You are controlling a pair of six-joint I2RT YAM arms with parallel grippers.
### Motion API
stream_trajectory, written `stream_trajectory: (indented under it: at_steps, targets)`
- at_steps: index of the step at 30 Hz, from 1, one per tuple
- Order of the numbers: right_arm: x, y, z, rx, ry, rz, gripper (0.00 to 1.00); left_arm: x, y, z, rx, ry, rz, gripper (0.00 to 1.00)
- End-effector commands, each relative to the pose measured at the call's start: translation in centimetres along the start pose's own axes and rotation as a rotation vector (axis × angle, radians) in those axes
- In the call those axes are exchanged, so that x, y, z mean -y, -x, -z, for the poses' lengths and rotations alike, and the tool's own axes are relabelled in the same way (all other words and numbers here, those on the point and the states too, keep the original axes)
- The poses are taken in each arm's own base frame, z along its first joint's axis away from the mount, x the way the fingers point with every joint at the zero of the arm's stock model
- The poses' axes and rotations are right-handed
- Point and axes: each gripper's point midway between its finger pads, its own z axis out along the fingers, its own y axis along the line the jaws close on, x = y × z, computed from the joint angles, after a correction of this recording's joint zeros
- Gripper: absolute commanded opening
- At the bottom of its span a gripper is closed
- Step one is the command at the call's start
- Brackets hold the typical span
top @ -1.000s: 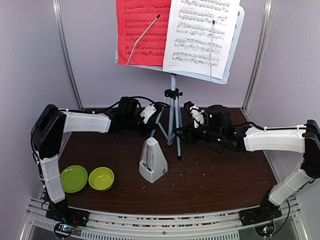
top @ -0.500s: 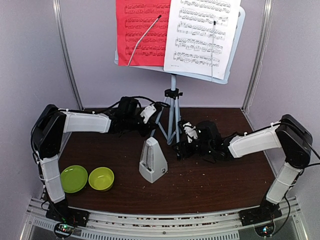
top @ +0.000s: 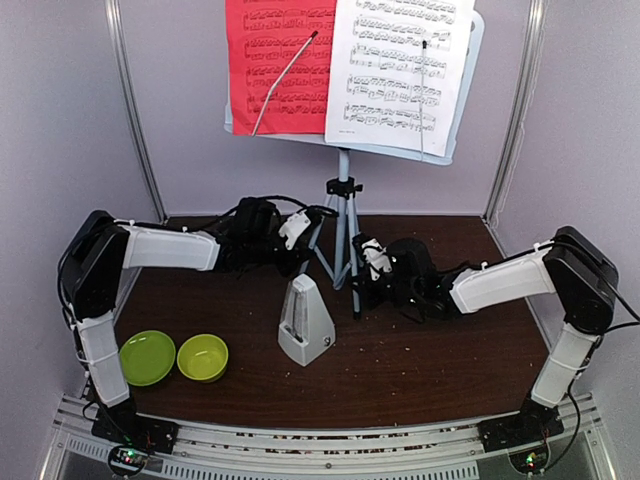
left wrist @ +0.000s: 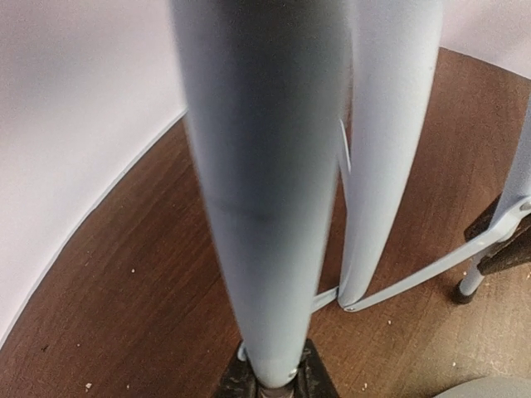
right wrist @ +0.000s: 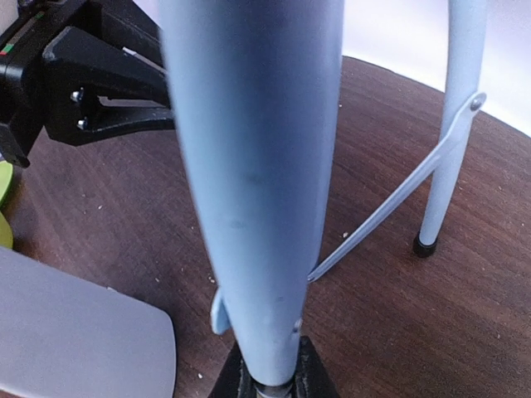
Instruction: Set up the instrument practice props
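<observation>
The stand [top: 344,195] is found at the back middle of the table [top: 450,345], its feet down on the wood and its desk raised high. The red sheet [top: 272,60] lies on the left of the desk and the white sheet [top: 400,65] on the right, overlapping it. The metronome [top: 305,322] stands upright just in front of the tripod, apart from it.

The left gripper [top: 296,228] is set on the left-hand leg and the right gripper [top: 368,264] on the near leg. In each wrist view a pale leg [left wrist: 265,182] [right wrist: 253,166] is seen rising from between the dark fingertips, so both pairs of jaws are judged to be narrowed and clamped on a leg.

The step in hand is judged to be the spreading of the stand's legs. The load is top-heavy, so both grips should be moved apart at one pace, and the pole kept upright. Any travel should be kept low and slow; a jolt could be passed up to the desk and the sheets shaken loose. The legs should not be squeezed toward each other, or the tripod could fold. The metronome should be given room on the near side. All feet should be felt flat on the table before either hold is eased, and the holds are best freed one at a time.
</observation>
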Motion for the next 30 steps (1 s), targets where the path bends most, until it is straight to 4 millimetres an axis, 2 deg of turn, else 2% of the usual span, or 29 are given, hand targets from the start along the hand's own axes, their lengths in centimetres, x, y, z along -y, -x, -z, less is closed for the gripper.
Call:
stream_trajectory:
  at_steps: [1, 5, 9, 14, 17, 20, 24, 26, 30]
  targets:
    - [2.5, -1.1, 2.8, -0.043, -0.114, -0.051, 0.0, -2.9, -0.2, 2.3, -0.012, 0.144, -0.002, 0.0]
    - [3.9, -1.7, 5.2, -0.066, -0.178, -0.081, 0.0, -4.2, -1.9, 4.0, -0.039, 0.183, 0.024, 0.0]
    - [5.0, -3.7, 6.8, -0.126, -0.219, -0.108, 0.0, -5.0, -2.9, 5.3, -0.065, 0.212, 0.032, 0.0]
    - [6.3, -7.0, 7.5, -0.206, -0.276, -0.126, 0.0, -5.4, -5.1, 6.1, -0.119, 0.248, 0.043, 0.0]
    - [6.8, -7.9, 6.9, -0.229, -0.293, -0.134, 0.0, -5.3, -5.4, 5.5, -0.121, 0.237, 0.052, 0.0]
    - [7.1, -7.5, 5.5, -0.24, -0.312, -0.121, 0.0, -5.8, -5.1, 4.2, -0.121, 0.235, 0.059, 0.0]
    - [8.0, -5.9, 3.1, -0.245, -0.346, -0.102, 0.0, -7.1, -4.2, 2.5, -0.117, 0.263, 0.056, 0.0]
    - [8.5, -4.1, 2.1, -0.223, -0.359, -0.101, 0.0, -7.9, -3.5, 1.8, -0.114, 0.284, 0.055, 0.0]
    - [10.2, -1.8, 0.8, -0.211, -0.388, -0.096, 0.0, -9.4, -2.3, 0.5, -0.113, 0.316, 0.053, 0.0]
